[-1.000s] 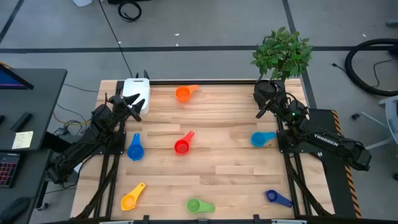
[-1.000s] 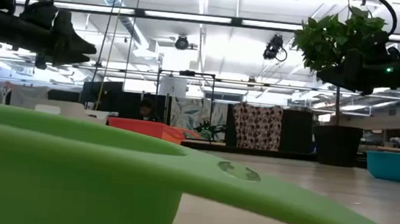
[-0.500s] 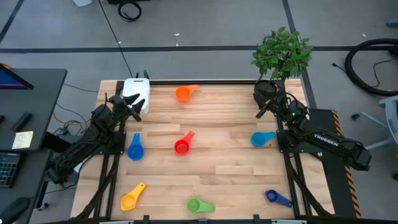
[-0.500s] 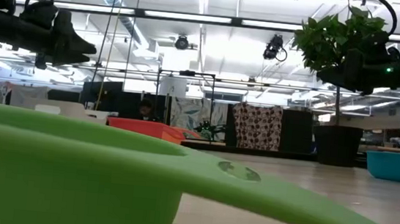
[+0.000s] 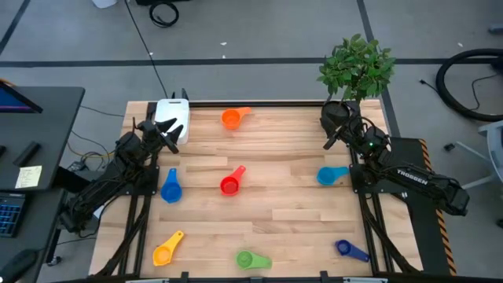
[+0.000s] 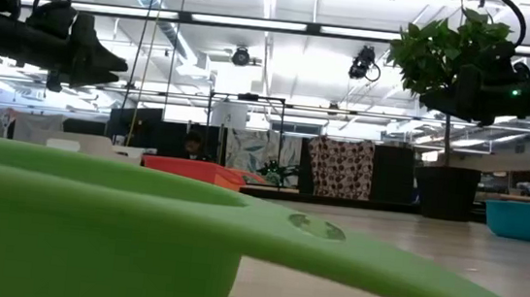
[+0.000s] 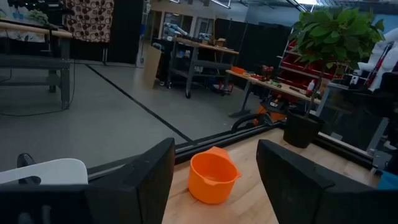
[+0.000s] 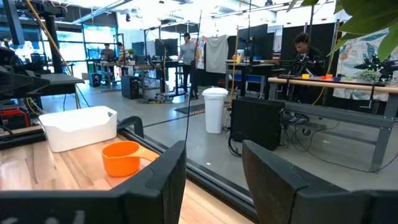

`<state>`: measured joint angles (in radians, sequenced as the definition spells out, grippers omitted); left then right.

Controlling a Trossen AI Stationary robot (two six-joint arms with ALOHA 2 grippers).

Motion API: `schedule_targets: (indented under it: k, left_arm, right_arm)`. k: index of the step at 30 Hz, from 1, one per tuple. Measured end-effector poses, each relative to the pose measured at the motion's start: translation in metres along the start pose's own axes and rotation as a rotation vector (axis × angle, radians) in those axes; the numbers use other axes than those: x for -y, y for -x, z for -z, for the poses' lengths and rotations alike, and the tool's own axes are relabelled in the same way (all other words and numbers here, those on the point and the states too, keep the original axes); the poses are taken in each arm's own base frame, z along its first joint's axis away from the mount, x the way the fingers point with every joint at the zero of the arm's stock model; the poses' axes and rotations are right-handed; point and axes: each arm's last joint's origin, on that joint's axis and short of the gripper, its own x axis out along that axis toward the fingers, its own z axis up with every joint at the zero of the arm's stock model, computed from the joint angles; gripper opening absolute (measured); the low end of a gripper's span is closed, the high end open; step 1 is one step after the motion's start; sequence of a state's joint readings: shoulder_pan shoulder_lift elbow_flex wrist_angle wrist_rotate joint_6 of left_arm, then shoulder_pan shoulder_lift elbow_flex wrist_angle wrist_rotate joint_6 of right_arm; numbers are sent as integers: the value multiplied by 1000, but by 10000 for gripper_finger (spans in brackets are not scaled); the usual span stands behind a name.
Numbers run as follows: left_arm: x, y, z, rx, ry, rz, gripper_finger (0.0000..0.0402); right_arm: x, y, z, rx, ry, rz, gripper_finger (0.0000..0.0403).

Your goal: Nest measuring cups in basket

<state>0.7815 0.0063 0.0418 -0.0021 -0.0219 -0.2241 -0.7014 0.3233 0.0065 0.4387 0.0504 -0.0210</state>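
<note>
My left gripper (image 5: 169, 132) hovers open at the table's far left, just near of the white basket (image 5: 171, 112), touching nothing. My right gripper (image 5: 333, 135) hovers open at the far right, beside the plant pot (image 5: 338, 110). Seven measuring cups lie apart on the table: orange (image 5: 232, 118), red (image 5: 230, 183), blue (image 5: 170, 189), light blue (image 5: 332, 175), yellow (image 5: 167, 250), green (image 5: 251, 259), dark blue (image 5: 350, 250). The left wrist view looks past the open left gripper (image 7: 214, 149) at the orange cup (image 7: 213, 176). The right wrist view shows the right gripper (image 8: 213, 149), the basket (image 8: 78, 127) and the orange cup (image 8: 121, 157).
A leafy plant (image 5: 357, 67) in a dark pot stands at the table's far right corner. The green cup (image 6: 92, 220) fills the low view's foreground. A side desk (image 5: 31, 134) stands left of the table. Bare wood shows between the cups (image 5: 283, 208).
</note>
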Motion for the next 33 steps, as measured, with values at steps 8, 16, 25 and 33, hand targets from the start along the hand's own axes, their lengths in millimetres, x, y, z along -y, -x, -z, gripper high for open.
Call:
schedule_targets:
  k: [8, 16, 25, 33]
  left_arm:
    - [1, 0, -3, 31, 1, 7, 231]
    - [2, 0, -8, 79, 45, 13, 231]
    - [1, 0, -8, 89, 87, -21, 231]
    - [2, 0, -7, 71, 107, 27, 231]
  right_arm:
    - [0, 0, 0, 0, 0, 0, 162]
    - [0, 0, 0, 0, 0, 0, 162]
    - [0, 0, 0, 0, 0, 0, 162]
    - [0, 0, 0, 0, 0, 0, 162]
